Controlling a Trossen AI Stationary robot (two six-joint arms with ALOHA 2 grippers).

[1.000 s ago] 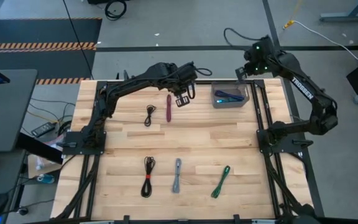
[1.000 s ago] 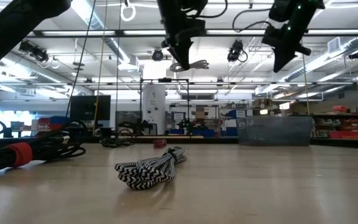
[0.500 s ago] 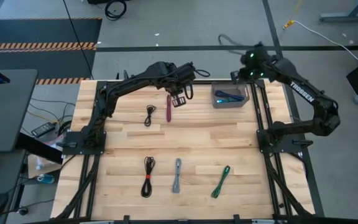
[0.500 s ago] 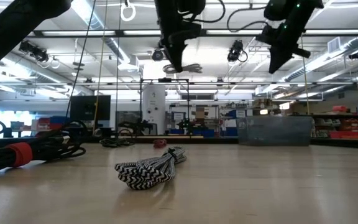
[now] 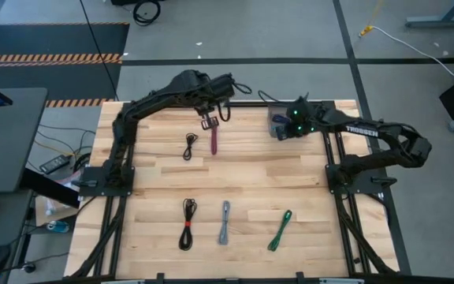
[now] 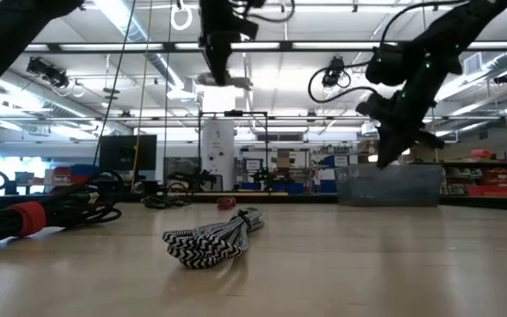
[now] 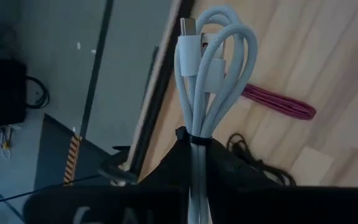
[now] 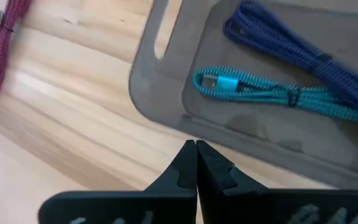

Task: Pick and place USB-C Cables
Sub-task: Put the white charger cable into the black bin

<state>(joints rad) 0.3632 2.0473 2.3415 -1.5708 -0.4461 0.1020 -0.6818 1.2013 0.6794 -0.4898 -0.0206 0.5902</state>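
Note:
My left gripper [image 5: 209,122] hangs above the far middle of the table, shut on a white USB-C cable bundle [image 7: 207,74]. Below it on the wood lie a maroon cable [image 5: 214,138] and a black cable [image 5: 190,147]. My right gripper [image 8: 196,148] is shut and empty, hovering at the left rim of the translucent grey bin [image 5: 299,126]. Inside the bin lie a teal cable [image 8: 260,90] and a purple cable [image 8: 303,53]. Near the front edge lie a black cable with a red tie [image 5: 187,223], a grey cable [image 5: 225,221] and a green cable [image 5: 280,229]. My left gripper pinches the white bundle between its two fingers, just behind the bundle's black tie [image 7: 191,138]. The looped end with the plug [image 7: 188,28] sticks out past the fingertips. The fingers slant down from above and lie along the bundle, which is lifted clear of the table.
Bare wood stretches across the middle of the table [image 5: 251,177] between the far cables and the front row. The bin stands at the far right corner, close to the right arm's base frame [image 5: 345,170]. In the low view the grey cable [image 6: 214,239] lies closest.
My left gripper has carried the white cable toward the table's left edge and a little up, still shut on it. My right gripper has swung down from beyond the far edge, toward the near and left, and rolled, ending at the bin's left rim.

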